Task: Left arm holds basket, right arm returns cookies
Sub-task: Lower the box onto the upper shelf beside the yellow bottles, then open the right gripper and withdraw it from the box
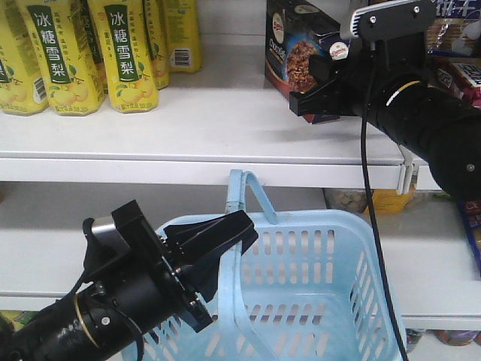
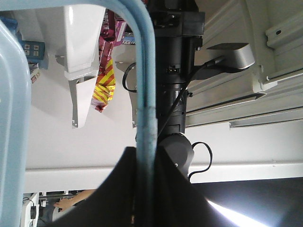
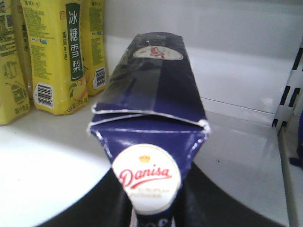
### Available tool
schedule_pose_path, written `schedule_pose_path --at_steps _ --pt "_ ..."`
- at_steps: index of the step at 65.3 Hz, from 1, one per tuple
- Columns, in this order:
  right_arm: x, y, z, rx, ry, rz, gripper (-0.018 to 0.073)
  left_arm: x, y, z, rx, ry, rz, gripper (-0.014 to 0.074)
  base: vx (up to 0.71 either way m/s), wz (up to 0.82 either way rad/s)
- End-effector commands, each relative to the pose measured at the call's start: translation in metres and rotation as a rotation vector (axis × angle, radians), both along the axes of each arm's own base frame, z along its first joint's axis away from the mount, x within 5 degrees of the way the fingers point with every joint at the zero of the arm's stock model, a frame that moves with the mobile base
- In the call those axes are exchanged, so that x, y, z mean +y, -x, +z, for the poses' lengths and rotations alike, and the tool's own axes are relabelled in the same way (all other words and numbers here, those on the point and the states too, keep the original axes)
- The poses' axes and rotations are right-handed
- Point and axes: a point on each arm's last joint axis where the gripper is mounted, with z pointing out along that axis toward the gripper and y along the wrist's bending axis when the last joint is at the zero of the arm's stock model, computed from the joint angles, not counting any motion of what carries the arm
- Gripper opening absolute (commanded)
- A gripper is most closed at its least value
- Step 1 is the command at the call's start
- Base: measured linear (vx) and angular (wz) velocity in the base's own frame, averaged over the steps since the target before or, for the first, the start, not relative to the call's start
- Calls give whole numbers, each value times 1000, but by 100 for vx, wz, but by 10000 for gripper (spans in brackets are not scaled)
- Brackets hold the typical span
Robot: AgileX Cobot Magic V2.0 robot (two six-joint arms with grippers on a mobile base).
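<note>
On the upper shelf (image 1: 225, 128), your right pincer (image 1: 319, 94) clamps the cookies (image 1: 297, 53) upright beside the yellow drink cartons (image 1: 131, 53), positioned for release. Below, your left pincer (image 1: 218, 244) grips a handle (image 1: 240, 226), steadying the basket (image 1: 316, 286).

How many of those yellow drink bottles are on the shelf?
About 6 show, all on the top shelf's left: one at the edge, two in front, about three behind. More may be hidden.
</note>
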Motion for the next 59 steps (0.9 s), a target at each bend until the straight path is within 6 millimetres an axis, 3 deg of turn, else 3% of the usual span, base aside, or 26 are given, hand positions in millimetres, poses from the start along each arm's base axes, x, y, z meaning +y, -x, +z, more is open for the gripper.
schedule_pose_path --at_steps 1,8,25,34,59 --pt "-4 5 26 -128 -34 -11 28 11 0 37 -161 274 48 0 0 0" --pt "-5 5 27 -131 -34 -11 87 11 0 37 -161 274 48 0 0 0" --pt "-7 13 38 -159 -46 -11 358 11 0 37 -161 274 48 0 0 0" --pt "-9 17 42 -159 -54 -8 460 11 0 37 -161 274 48 0 0 0" --pt "-18 47 65 -139 -56 9 475 11 0 37 -161 274 48 0 0 0"
